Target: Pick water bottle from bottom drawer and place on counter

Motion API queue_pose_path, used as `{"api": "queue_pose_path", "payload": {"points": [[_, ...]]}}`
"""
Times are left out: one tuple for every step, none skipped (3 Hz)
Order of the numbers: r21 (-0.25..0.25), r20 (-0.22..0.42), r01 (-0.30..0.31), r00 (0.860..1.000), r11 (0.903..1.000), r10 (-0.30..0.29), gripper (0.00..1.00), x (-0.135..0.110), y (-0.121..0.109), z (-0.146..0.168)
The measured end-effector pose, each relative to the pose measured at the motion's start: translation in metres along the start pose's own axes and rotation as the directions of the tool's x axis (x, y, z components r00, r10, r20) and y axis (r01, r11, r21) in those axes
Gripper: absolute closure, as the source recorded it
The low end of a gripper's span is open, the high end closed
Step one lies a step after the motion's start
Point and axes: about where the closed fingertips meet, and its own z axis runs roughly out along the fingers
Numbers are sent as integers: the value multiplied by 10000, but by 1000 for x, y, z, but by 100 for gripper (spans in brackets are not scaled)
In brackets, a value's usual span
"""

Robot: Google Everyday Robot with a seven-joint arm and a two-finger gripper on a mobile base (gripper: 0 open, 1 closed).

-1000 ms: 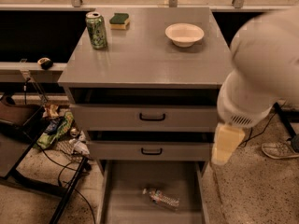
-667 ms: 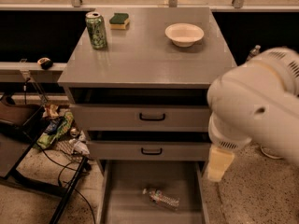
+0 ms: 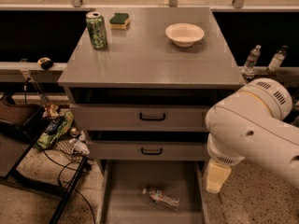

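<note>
The water bottle (image 3: 161,197) lies on its side on the flat grey floor of the open bottom drawer (image 3: 126,183), near the middle front. The counter (image 3: 149,59) is the broad grey cabinet top above it. My bulky white arm (image 3: 254,129) fills the right side of the view. A cream-coloured end piece that I take for my gripper (image 3: 217,175) hangs down by the drawer's right wall, above and to the right of the bottle and apart from it.
On the counter stand a green soda can (image 3: 96,30), a sponge (image 3: 119,20) and a white bowl (image 3: 185,34). Two drawer fronts (image 3: 152,117) sit above the open drawer. Two slim bottles (image 3: 252,58) stand at the back right. Cables and clutter (image 3: 56,132) lie on the floor at left.
My arm has swung across the right side of the view and shifted; its cream end piece stays hanging beside the drawer's right wall. The bottle has not moved.
</note>
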Motion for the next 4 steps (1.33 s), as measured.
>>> {"api": "queue_pose_path", "payload": {"points": [[-131,139,161,9998,9998,-159,0,-7,6,6],[-788,288,505,9984,9956,-484,0,-32,38,60],[-1551,195,513,9986,9866,-489,0,-46,74,146],[-2014,113,411,9991,9787,-397,0,-53,100,225]]}}
